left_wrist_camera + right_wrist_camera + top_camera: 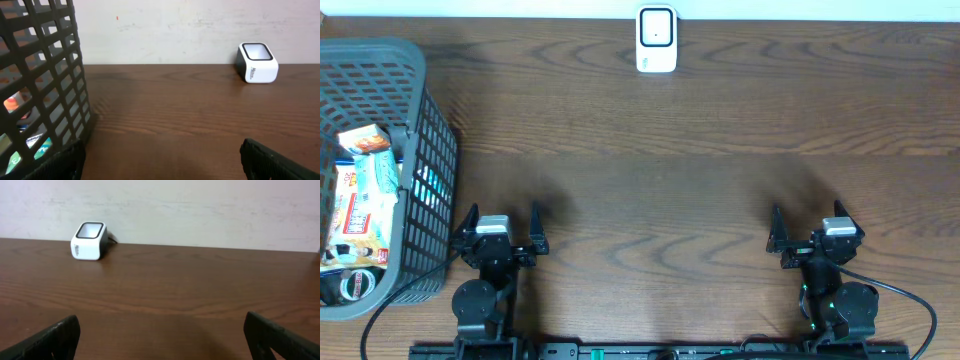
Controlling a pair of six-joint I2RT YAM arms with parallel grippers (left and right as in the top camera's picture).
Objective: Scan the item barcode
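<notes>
at the near edge of the wooden surface (670, 180), the left gripper (503, 216) sits spread wide just beside the grey basket (425, 190). the right gripper (808, 222) is likewise spread, well apart to the right. packaged items (365, 195) (several, overlapping) lie in the basket at the left edge. the white scanner (657, 40) stands mid far edge.

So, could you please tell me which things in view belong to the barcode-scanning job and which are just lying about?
For the job:
white box-shaped barcode scanner; printed snack packets; grey plastic lattice basket holding them; left gripper and right gripper, both open, empty.

Just there:
dark brown wooden table; pale plain wall behind it.
</notes>
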